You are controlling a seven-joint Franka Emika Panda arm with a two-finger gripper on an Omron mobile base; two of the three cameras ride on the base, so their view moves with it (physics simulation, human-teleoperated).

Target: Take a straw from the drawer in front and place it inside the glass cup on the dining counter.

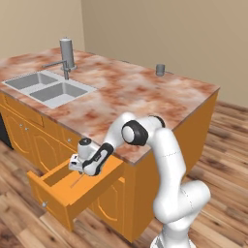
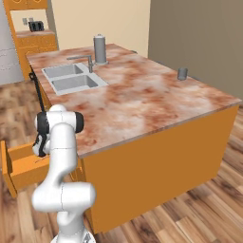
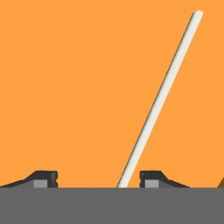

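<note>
Tool [image 3: 98,177] is down inside the open drawer [image 1: 92,186], fingers spread, nothing pinched. Hand view: two dark fingertips [image 3: 43,178] low at 7 and 5 o'clock, flat orange drawer floor behind them, and the straw [image 3: 159,100] lying on it, a thin pale rod running from between the tips up toward 1 o'clock, rounded at the far end. It passes nearer the right-hand tip; can't tell if it touches either one.

Left base view gives what the hand view doesn't: the drawer pulled out from under the desk [image 1: 145,92] edge, a shallow orange wooden box with a flat front panel and a small round knob on the panel. Straw there is only a faint pale line on the drawer floor just below the tool [image 1: 77,169]. Glass cup [image 1: 160,69] stands upright on the desk at 1 o'clock from the arm, near the far edge, well apart from the drawer.

Right base view: the arm blocks only the right part of the drawer [image 2: 19,166]; tool itself hidden. Cup [image 2: 182,73] at 2 o'clock, a small translucent grey cylinder.

Desk is a reddish-brown and cream marbled slab on orange cabinets with panelled doors. Double steel sink [image 1: 48,87] set in at 10 o'clock, faucet [image 1: 60,65] behind it, taller opaque grey cylinder [image 1: 67,53] with a wider base beside that. Wood plank floor [image 1: 223,160], plain beige walls [image 1: 160,29]. More orange cabinets [image 2: 35,42] at the far left in the right base view.
</note>
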